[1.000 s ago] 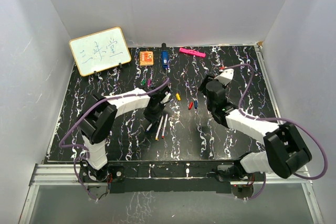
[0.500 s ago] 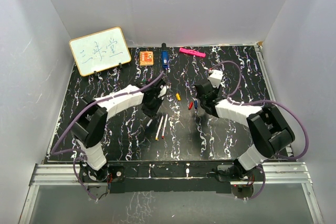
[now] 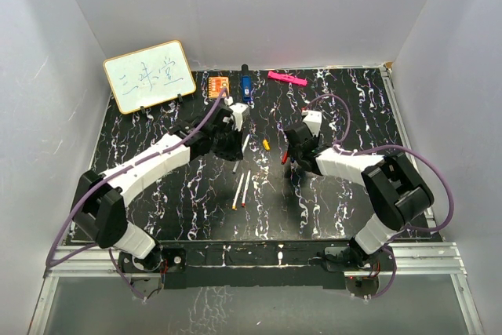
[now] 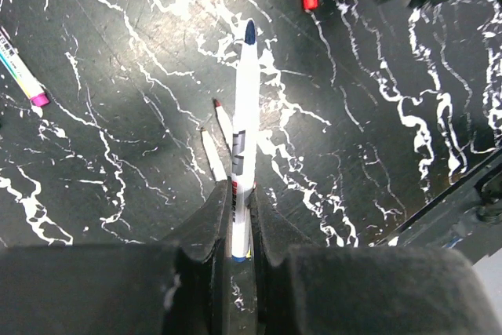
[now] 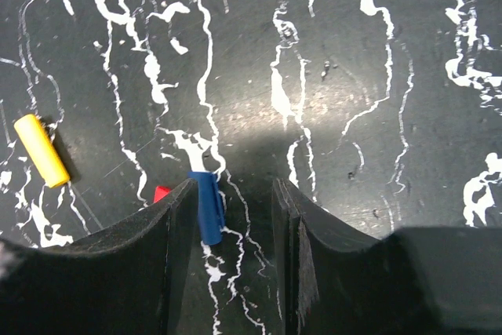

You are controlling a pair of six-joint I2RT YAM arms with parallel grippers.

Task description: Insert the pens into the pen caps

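My left gripper (image 4: 239,194) is shut on a white pen (image 4: 245,131) with a dark blue tip, pointing toward the caps; it also shows in the top view (image 3: 245,143). Two more white pens (image 3: 242,189) lie on the table below it. My right gripper (image 5: 235,194) is open, low over the table, with the blue cap (image 5: 208,205) between its jaws, against the left finger (image 5: 176,225). The red cap (image 5: 161,192) peeks out beside that finger. The yellow cap (image 5: 41,150) lies further left and shows in the top view (image 3: 266,144). Green and purple caps are hidden.
A whiteboard (image 3: 149,76) stands at the back left. An orange square (image 3: 219,86), a chunky blue object (image 3: 245,88) and a pink bar (image 3: 286,78) lie along the back edge. Another pen with a pink end (image 4: 23,76) lies left of my left gripper.
My left arm has stretched forward and right, carrying the pen away from the two lying pens. My right gripper has moved left and down over the blue cap.
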